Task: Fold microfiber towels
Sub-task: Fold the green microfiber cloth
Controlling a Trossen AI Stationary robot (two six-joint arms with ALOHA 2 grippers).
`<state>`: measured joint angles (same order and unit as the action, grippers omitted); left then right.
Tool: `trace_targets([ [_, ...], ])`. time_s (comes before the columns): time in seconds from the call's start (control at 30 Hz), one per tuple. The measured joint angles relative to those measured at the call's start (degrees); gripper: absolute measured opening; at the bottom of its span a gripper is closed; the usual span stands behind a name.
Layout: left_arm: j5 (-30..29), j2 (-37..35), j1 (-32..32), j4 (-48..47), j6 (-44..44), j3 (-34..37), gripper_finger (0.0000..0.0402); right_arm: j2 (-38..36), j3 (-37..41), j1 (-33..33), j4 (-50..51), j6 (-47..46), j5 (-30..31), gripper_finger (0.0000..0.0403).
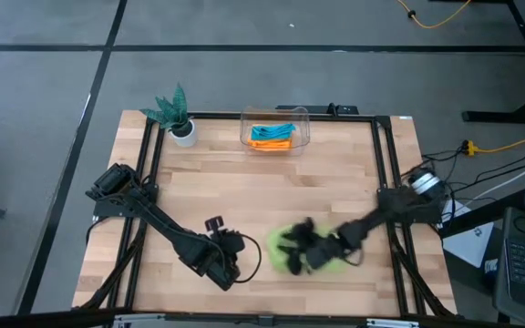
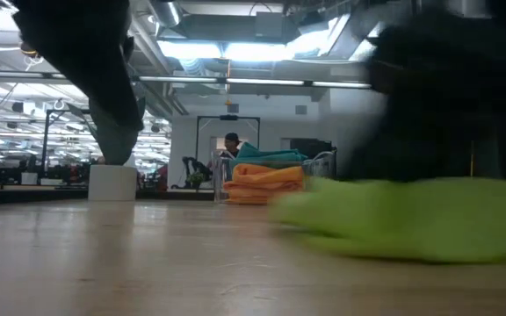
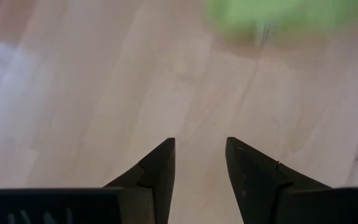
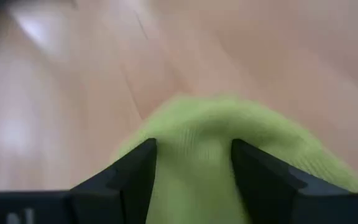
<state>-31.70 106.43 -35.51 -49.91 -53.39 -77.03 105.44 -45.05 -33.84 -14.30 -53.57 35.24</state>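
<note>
Lime-green microfiber towel [image 1: 310, 255], near the table's [image 1: 272, 182] front edge, apparently sits under parted right gripper [image 4: 193, 163] fingers; lift evenly. Left gripper [image 3: 199, 163] waits empty, parted.

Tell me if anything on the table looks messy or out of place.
Only the green towel, lying bunched near the table's front edge under the right gripper. The orange and teal towels sit stacked in the clear bin.

So the table [image 1: 272, 182] has 1 towel [image 1: 322, 264] lying near its front edge, right of centre, with the right gripper [image 1: 292, 255] on top of it. The left gripper [image 1: 231, 271] sits just left of that towel. A bin [image 1: 275, 117] at the back edge holds folded towels [image 1: 272, 137], and the plant [image 1: 176, 114] stands by the back-left corner.
</note>
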Motion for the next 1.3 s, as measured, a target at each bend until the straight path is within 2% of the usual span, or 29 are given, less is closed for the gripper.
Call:
trace_targets([
  [0.07,-1.4,0.0,0.0,0.1,0.0,0.0,0.0135,4.3,-1.5,4.1,-15.9,7.8,-2.2,0.0211],
  [0.13,-2.6,0.0,0.0,0.1,0.0,0.0,0.0135,8.2,-4.5,7.4,-28.0,16.0,-8.8,0.0211],
  [0.2,-2.9,0.0,0.0,0.1,0.0,0.0,0.0135,10.2,-8.0,9.7,-32.6,22.8,-16.5,0.0211],
  [0.27,-2.9,0.0,0.0,0.1,0.0,0.0,0.0135,10.5,-11.7,11.6,-32.3,24.2,-20.0,0.0211],
  [0.33,-2.9,0.0,0.0,0.1,0.0,0.0,0.0135,10.0,-14.5,13.1,-28.8,25.8,-21.0,0.0211],
  [0.43,-2.5,0.0,-0.1,0.1,-0.3,0.0,0.0135,7.6,-17.3,14.3,-17.4,29.2,-21.0,0.0211],
  [0.53,-2.2,0.0,-0.2,0.5,-0.3,0.0,0.0135,4.3,-19.7,14.2,-3.2,24.0,-20.2,0.0211],
  [0.67,-2.1,0.0,-0.2,1.0,-0.2,0.0,0.0135,1.0,-21.1,11.6,15.4,17.1,-15.5,0.0211],
  [0.8,-1.1,0.1,-0.2,4.3,-1.1,0.0,0.0135,-1.4,-21.2,7.3,28.8,10.3,-15.2,0.0211],
  [0.9,3.5,0.8,0.2,11.9,0.4,0.0,0.0135,-1.6,-21.2,4.0,35.2,7.0,-15.4,0.0211],
  [1.0,5.2,2.1,0.6,19.1,6.6,0.0,0.0135,-1.6,-21.2,1.1,39.0,5.5,-15.4,0.0211],
  [1.17,8.2,4.4,1.0,22.6,12.9,0.0,0.0135,-1.7,-21.2,-2.5,43.2,3.2,-15.3,0.0211],
  [1.3,10.4,7.3,1.5,22.9,13.1,0.0,0.0135,-1.7,-21.2,-4.9,46.3,0.6,-11.2,0.0211],
])
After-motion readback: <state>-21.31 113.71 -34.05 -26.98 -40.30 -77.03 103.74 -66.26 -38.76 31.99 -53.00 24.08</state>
